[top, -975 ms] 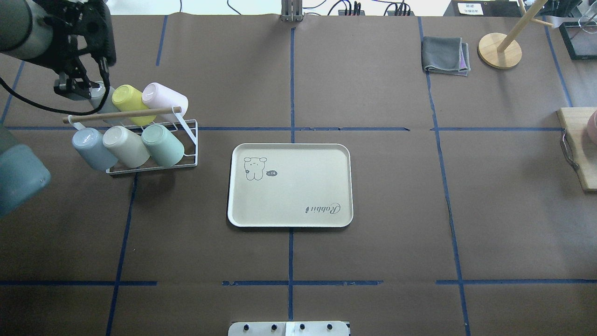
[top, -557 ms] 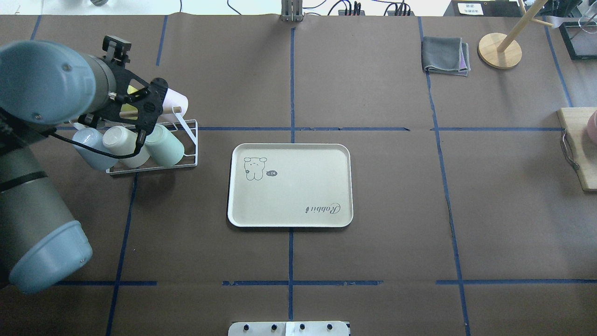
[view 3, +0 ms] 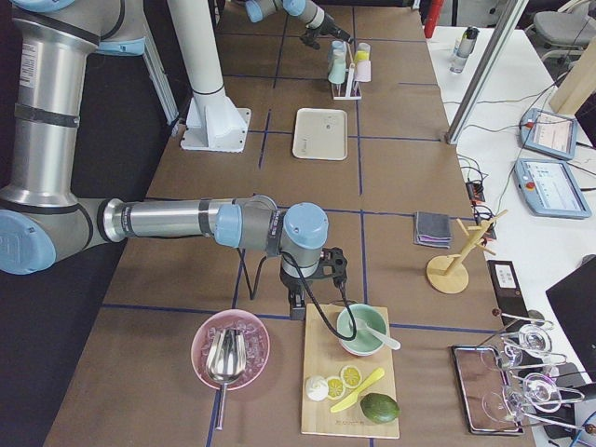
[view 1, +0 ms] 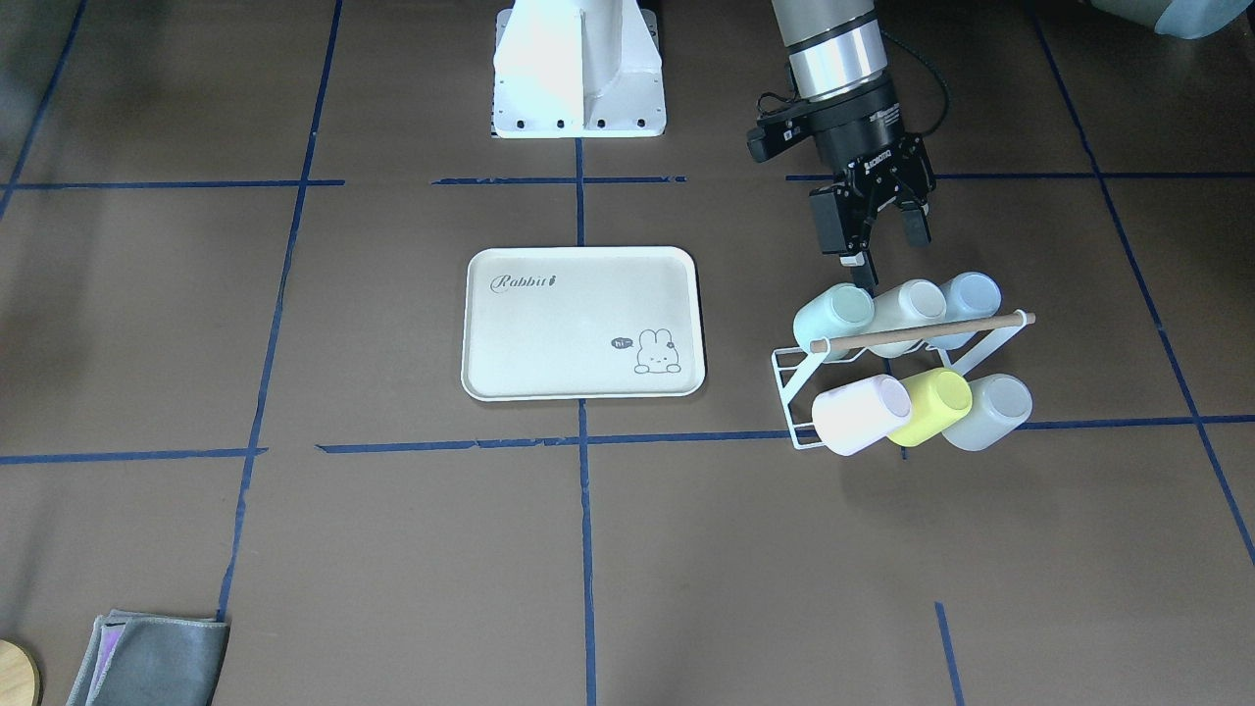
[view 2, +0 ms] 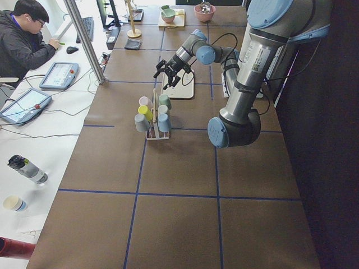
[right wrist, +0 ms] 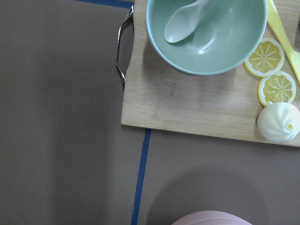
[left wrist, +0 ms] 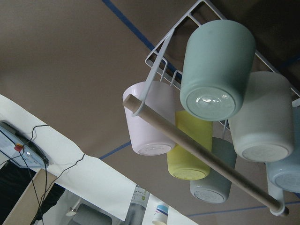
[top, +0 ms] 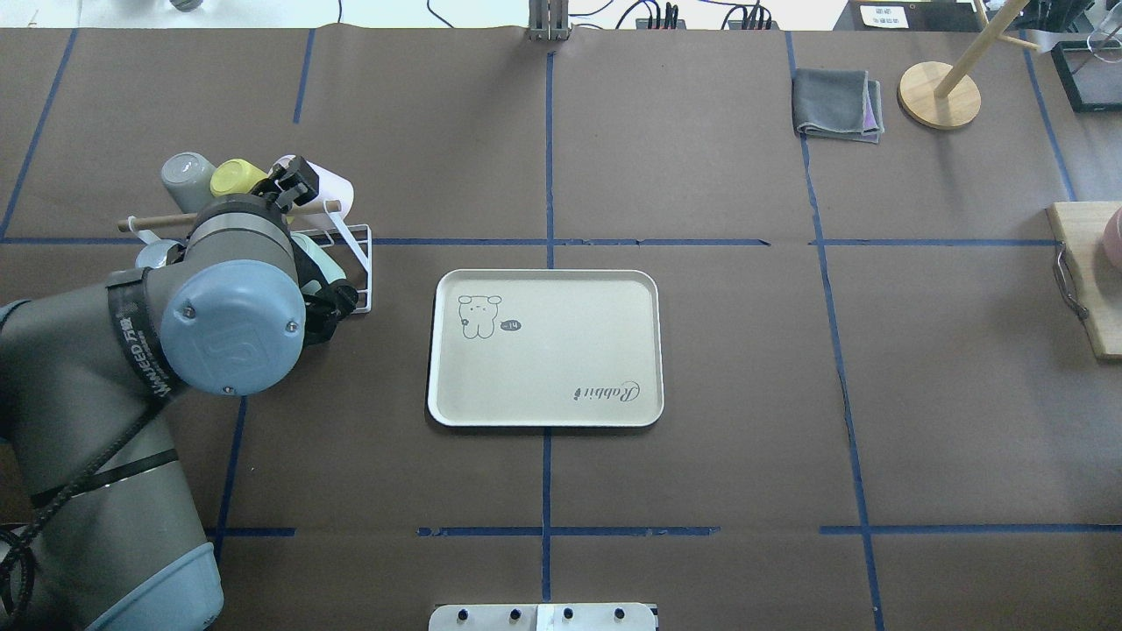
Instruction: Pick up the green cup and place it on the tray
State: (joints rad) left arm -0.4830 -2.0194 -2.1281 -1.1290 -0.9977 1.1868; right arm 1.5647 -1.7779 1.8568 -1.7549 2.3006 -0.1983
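The green cup [view 1: 833, 309] lies tilted on a white wire rack [view 1: 796, 365], at the end of the row nearest the robot and closest to the tray. It fills the top of the left wrist view [left wrist: 218, 70], base toward the camera. My left gripper [view 1: 873, 245] is open and empty, pointing down at a slant just behind and above this cup without touching it. In the overhead view my left arm covers the cup and the gripper. The cream tray [view 1: 583, 324] with "Rabbit" script lies flat at mid-table [top: 543, 350]. My right gripper [view 3: 315, 284] shows only in the exterior right view; it is open.
The rack has a wooden rod [view 1: 922, 328] and holds pink [view 1: 861, 414], yellow [view 1: 936, 404], grey, cream and pale blue cups. A grey cloth [top: 837, 103] and wooden stand [top: 938, 95] sit far right. A cutting board [right wrist: 187, 101] with bowl and lemon slices lies under my right wrist.
My left arm has swung from behind the rack over to its near side. It now covers the near row of cups in the overhead view.
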